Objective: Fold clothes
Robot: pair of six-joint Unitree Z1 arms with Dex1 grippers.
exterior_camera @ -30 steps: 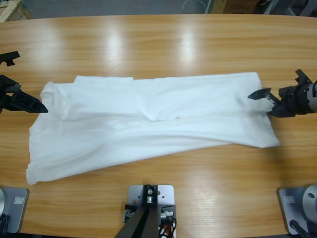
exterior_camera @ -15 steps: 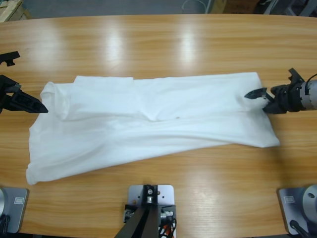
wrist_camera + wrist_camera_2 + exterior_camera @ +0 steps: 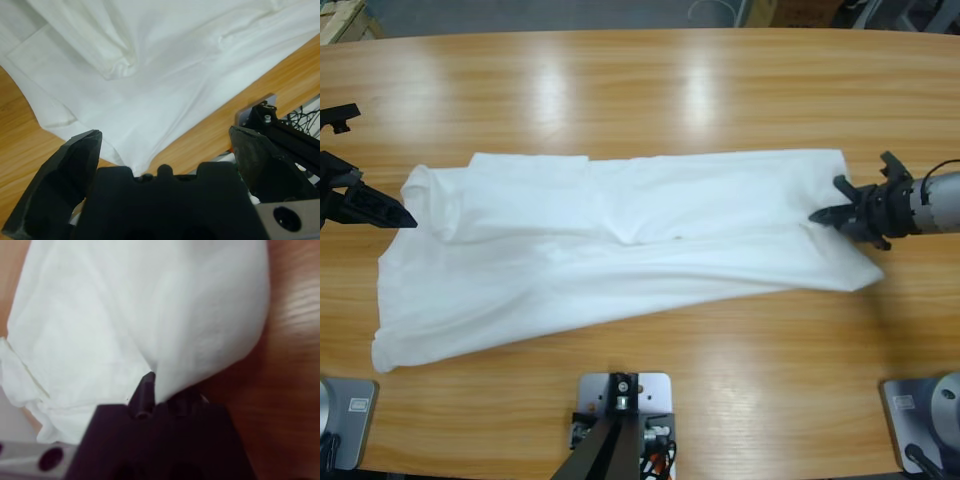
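Note:
The clothes are one white T-shirt [image 3: 620, 240] lying flat and lengthwise across the wooden table, partly folded over along its far side, with wrinkles near the middle. My right gripper [image 3: 832, 207] is at the shirt's right end, shut on a pinch of the cloth. In the right wrist view the white fabric [image 3: 150, 310] fills most of the view above the right gripper [image 3: 149, 386]. My left gripper [image 3: 390, 185] sits at the shirt's left end, open, with nothing held. The left wrist view shows the left gripper [image 3: 165, 137] over a corner of the shirt [image 3: 165, 65].
Bare table wood [image 3: 650, 90] runs behind the shirt, and another strip [image 3: 770, 350] lies in front of it. A pale wooden crate [image 3: 340, 20] stands off the table's far left corner.
My right gripper has shifted a little to the left and nearer, turning as it went, and the shirt's right edge came with it. The left arm has not moved.

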